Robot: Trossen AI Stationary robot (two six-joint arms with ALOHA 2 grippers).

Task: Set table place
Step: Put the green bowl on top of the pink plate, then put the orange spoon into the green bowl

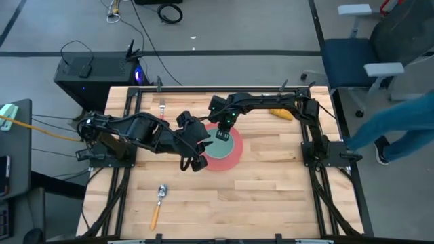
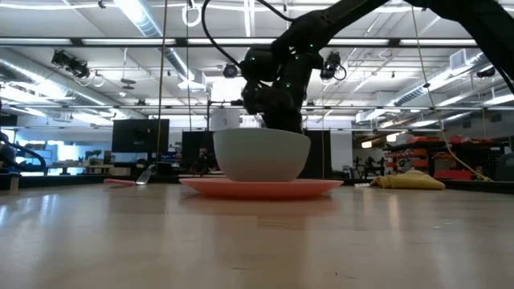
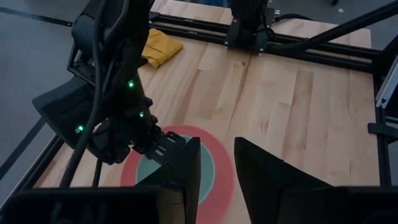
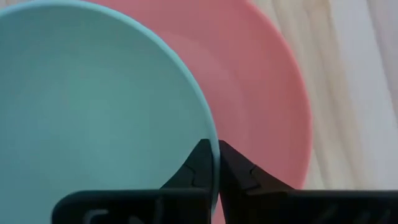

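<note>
The pale-teal bowl (image 1: 220,141) stands on its base on the round pink plate (image 1: 234,154) at the table's middle; both also show in the low view, the bowl (image 2: 261,154) on the plate (image 2: 261,188). My right gripper (image 4: 212,146) is over the bowl's far side and shut on its rim. My left gripper (image 3: 217,163) hovers open and empty over the plate's left near side (image 1: 198,157). The red-handled fork (image 1: 163,106) lies flat at the far left. The orange-handled spoon (image 1: 159,202) lies flat near the front left. My right gripper pinches the bowl's rim (image 4: 209,123) on the bowl's far side, one finger inside the bowl and one outside. The fingers come from above, pointing down. The bowl sits upright with its base on the plate (image 2: 261,178).
A yellow cloth (image 1: 281,113) lies at the far right of the table. Black rails (image 1: 122,169) run along the table's edges. Bare wood shows in front of the plate (image 1: 258,203). A person's leg (image 1: 397,125) shows beyond the right edge.
</note>
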